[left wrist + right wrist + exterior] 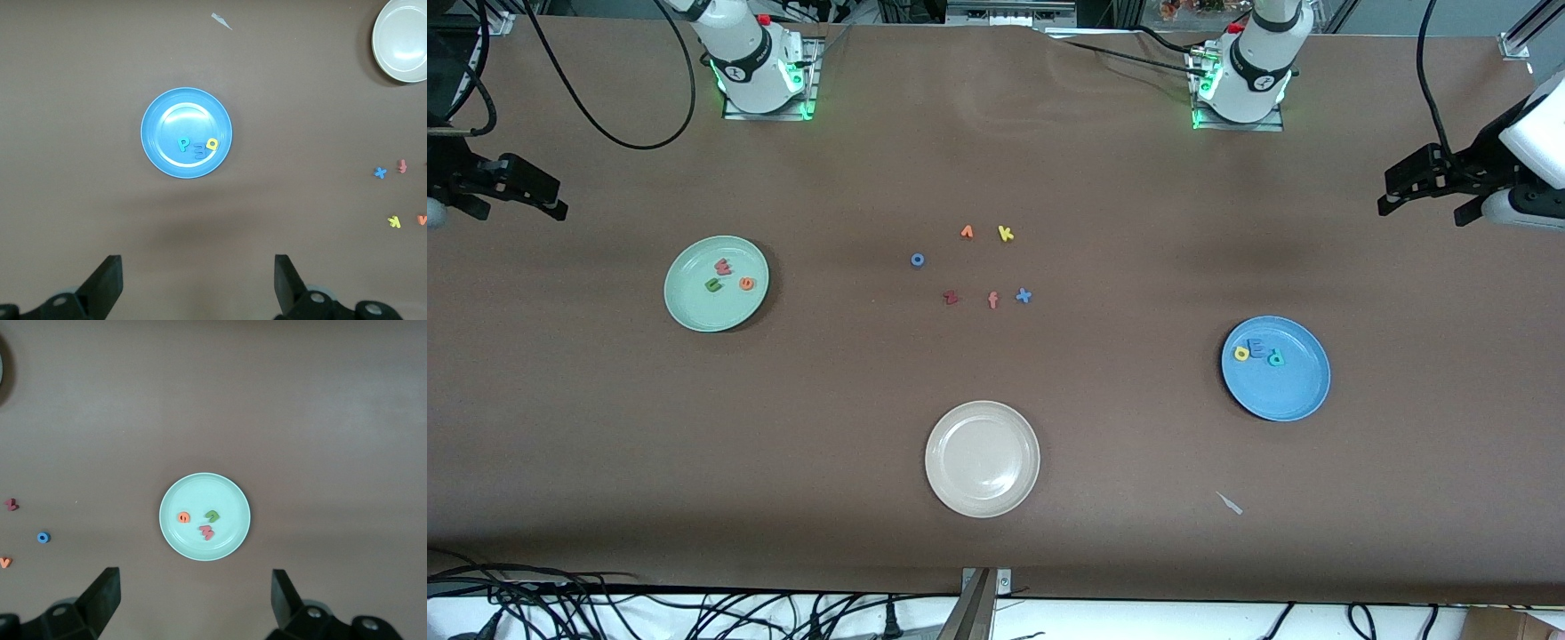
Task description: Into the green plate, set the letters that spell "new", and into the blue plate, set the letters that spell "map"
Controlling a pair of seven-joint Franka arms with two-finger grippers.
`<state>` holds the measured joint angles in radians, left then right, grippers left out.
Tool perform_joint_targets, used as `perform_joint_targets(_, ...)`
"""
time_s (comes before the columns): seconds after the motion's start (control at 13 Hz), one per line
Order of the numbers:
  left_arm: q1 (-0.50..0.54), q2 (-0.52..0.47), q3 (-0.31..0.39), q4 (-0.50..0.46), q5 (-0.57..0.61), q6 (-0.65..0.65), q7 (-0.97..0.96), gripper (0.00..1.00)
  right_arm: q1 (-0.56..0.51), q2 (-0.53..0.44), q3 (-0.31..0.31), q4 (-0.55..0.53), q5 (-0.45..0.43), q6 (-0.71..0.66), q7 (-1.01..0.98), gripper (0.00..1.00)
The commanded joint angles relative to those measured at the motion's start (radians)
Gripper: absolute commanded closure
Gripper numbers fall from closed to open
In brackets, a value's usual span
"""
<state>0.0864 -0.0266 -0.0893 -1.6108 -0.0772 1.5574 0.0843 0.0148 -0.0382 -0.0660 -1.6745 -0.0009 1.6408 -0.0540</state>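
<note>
The green plate (713, 311) lies toward the right arm's end of the table. In it are the salmon-red "w" (723, 266), the green "n" (712, 285) and the orange "e" (746, 284). The blue plate (1282, 396) lies toward the left arm's end and holds the yellow "a" (1240, 354), the blue "m" (1256, 348) and the teal "p" (1276, 358). My right gripper (195, 597) hangs open and empty high over the table beside the green plate (223, 492). My left gripper (198, 280) is open and empty high up beside the blue plate (167, 130).
A cream plate (983, 480) sits nearest the front camera at mid-table. Loose letters lie in the middle: orange (967, 232), yellow "k" (1006, 233), blue "o" (917, 260), dark red "z" (951, 298), salmon "f" (993, 300), blue "x" (1024, 296). A small pale scrap (1230, 503) lies near the blue plate.
</note>
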Motion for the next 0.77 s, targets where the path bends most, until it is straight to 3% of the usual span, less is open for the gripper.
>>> perform_joint_targets(0.0,-0.005,0.007,0.013,0.02,0.026,-0.01,0.031,0.0,0.004,0.006,-0.005,0.021,0.004,-0.018,-0.02,0.0)
perform_joint_targets(0.69,-0.008,0.046,-0.001,0.055,0.088,-0.01,0.034,0.0,0.004,0.006,-0.005,0.019,0.002,-0.018,-0.021,0.0)
